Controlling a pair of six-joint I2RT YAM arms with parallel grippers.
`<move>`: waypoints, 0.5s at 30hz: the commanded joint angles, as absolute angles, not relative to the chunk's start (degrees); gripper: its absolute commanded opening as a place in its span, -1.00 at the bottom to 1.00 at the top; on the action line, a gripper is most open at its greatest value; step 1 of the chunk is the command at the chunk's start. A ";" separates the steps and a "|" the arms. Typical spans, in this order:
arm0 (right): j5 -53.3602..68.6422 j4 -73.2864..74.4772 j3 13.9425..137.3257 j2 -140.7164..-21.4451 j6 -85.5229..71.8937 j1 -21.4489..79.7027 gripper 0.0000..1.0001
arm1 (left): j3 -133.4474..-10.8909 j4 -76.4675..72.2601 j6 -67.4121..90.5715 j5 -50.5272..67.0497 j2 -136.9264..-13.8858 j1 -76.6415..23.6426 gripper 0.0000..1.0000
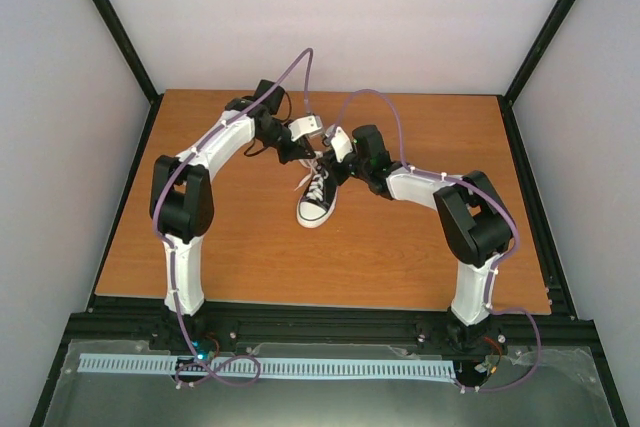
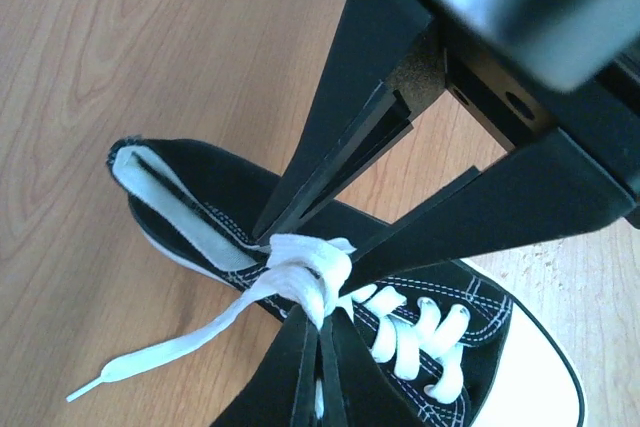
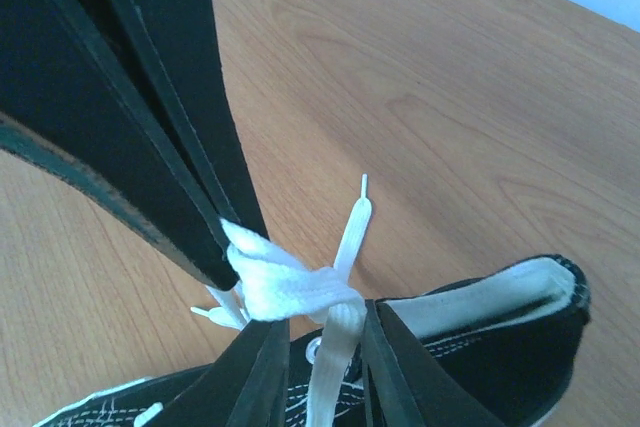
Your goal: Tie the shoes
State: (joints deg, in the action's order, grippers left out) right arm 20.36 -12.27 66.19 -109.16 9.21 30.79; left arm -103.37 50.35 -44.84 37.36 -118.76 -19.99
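1. Top external: shoe lies central, toe toward 6 o'clock.
2. Your left claw clamps the laces at 12 o'clock; right claw straddles them, grip unclear.
3. First crossing looks wound; bow remains.

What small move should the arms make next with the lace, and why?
Probably pull the left gripper gently away from the shoe. It is shut on the lace, which is bunched in a loose knot over the shoe's opening, with the fingers of the right gripper on both sides of it. Pulling should tighten the knot.
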 commanded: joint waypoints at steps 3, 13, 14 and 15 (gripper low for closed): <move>23.08 -19.97 65.60 -110.38 7.70 30.52 -0.61 | -106.86 52.82 -44.58 39.53 -119.71 -19.80 -0.98; 25.31 -21.71 54.21 -100.63 5.90 29.78 -0.54 | -104.51 52.89 -40.96 32.41 -119.58 -19.78 -0.99; 26.03 -22.06 53.95 -100.34 5.70 30.20 -0.54 | -104.24 52.93 -40.79 31.75 -119.27 -19.71 -0.98; 26.58 -22.54 53.95 -100.44 5.40 30.65 -0.54 | -104.00 52.89 -40.61 31.39 -118.96 -19.69 -0.98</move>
